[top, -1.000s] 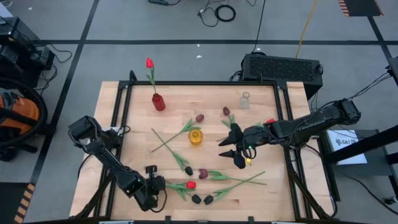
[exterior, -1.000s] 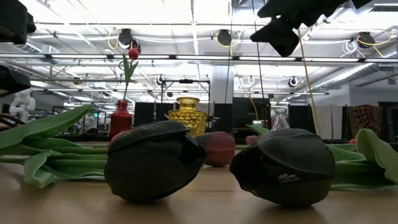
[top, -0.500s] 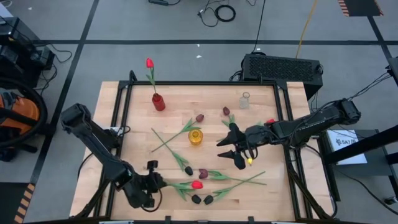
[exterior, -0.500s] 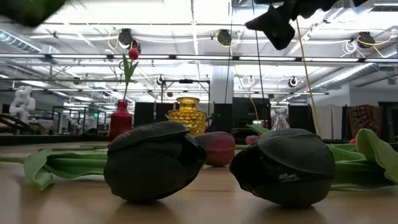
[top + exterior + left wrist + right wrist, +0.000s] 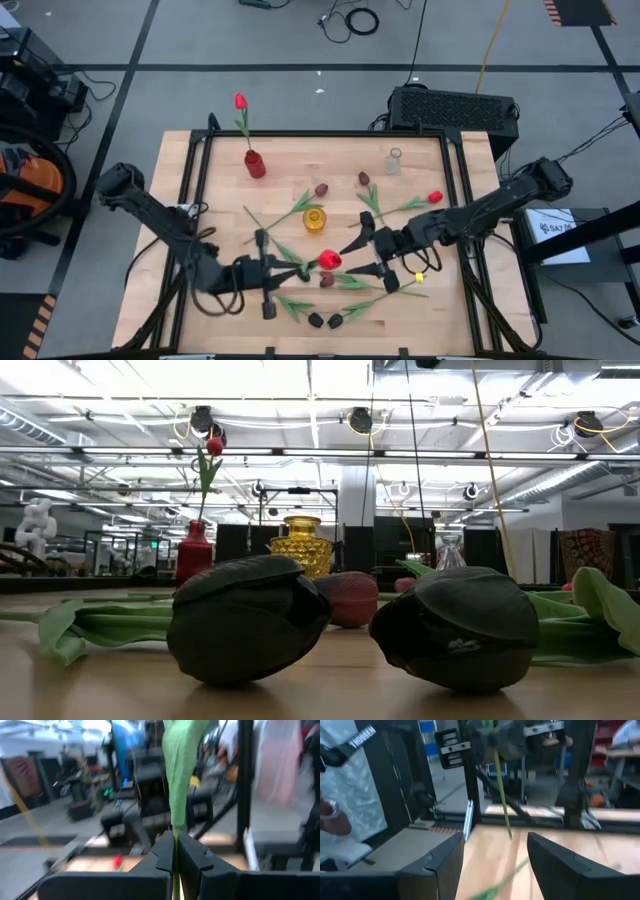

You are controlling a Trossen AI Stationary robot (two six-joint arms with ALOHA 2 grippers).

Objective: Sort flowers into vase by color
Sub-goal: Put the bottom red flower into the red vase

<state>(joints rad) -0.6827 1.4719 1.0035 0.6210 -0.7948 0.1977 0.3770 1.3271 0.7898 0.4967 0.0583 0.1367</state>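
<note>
Above the front half of a wooden worktop (image 5: 420, 150), the left gripper (image 5: 262, 275) has its fingers (image 5: 162, 855) pressed together on the green stem of a red tulip (image 5: 328, 260), whose bright head shows between the two arms in the overhead view. From the left wrist camera the stem and a broad leaf run straight out from between the closed fingers.

Facing it from the right side, the right gripper (image 5: 372, 258) hangs with its fingers (image 5: 445, 857) half open and holding nothing; its wrist camera looks across at the left gripper, with a thin green stem hanging in the gap.

The other flowers remain spread over the worktop. A second red tulip (image 5: 434, 198) lies toward the right edge. Two maroon tulips (image 5: 320, 189) rest near the middle, at the back. Black tulips (image 5: 316, 320) lie close to the front edge, and two of these dark heads (image 5: 245, 615) fill the table-level view, with a maroon head just behind them.

Three vases stand on the worktop: a red vase (image 5: 255, 164) at the back left, already holding one red tulip (image 5: 240, 101) upright; a yellow vase (image 5: 315, 220) near the centre; and a small clear vase (image 5: 393, 161) at the back right.
</note>
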